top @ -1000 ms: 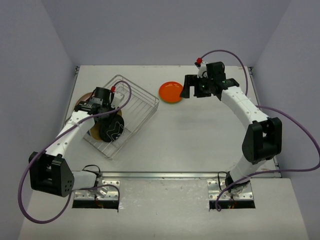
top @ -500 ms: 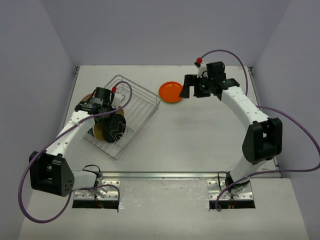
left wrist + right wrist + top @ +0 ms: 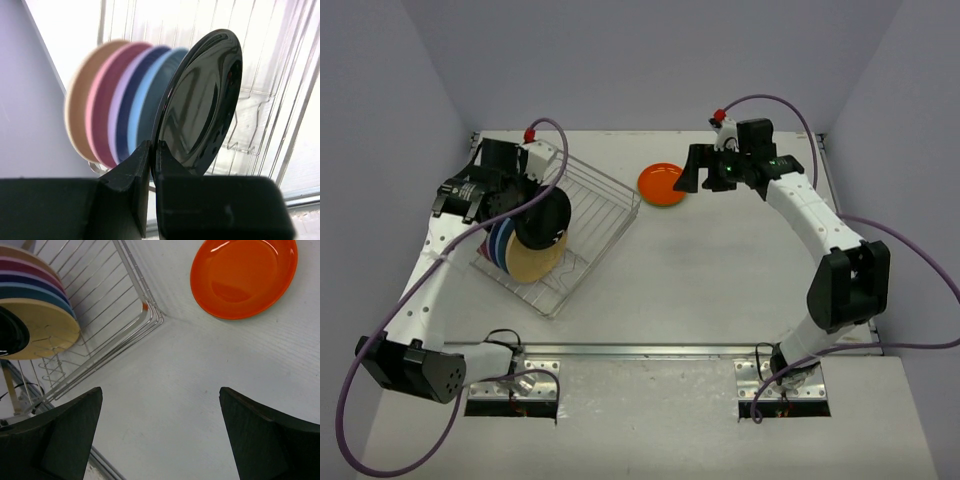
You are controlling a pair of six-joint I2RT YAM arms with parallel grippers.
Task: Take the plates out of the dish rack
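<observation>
My left gripper (image 3: 152,146) is shut on the rim of a glossy black plate (image 3: 205,100) and holds it upright above the dish rack (image 3: 590,215). It also shows in the top view (image 3: 525,205) with the black plate (image 3: 542,217). Several plates stand on edge in the rack behind it: tan (image 3: 80,115), pink, lavender and blue (image 3: 140,110). A tan plate (image 3: 532,262) is the nearest one in the top view. An orange plate (image 3: 662,184) lies flat on the table. My right gripper (image 3: 160,389) is open and empty, beside the orange plate (image 3: 245,277).
The rack's wire corner (image 3: 150,315) lies between the stacked plates and the orange plate. The table's left edge and the wall run close behind the rack. The left arm's purple cable (image 3: 555,150) loops over the rack.
My left gripper has lifted the black plate up out of the rack and drawn back toward the far left. The right arm has barely moved.
</observation>
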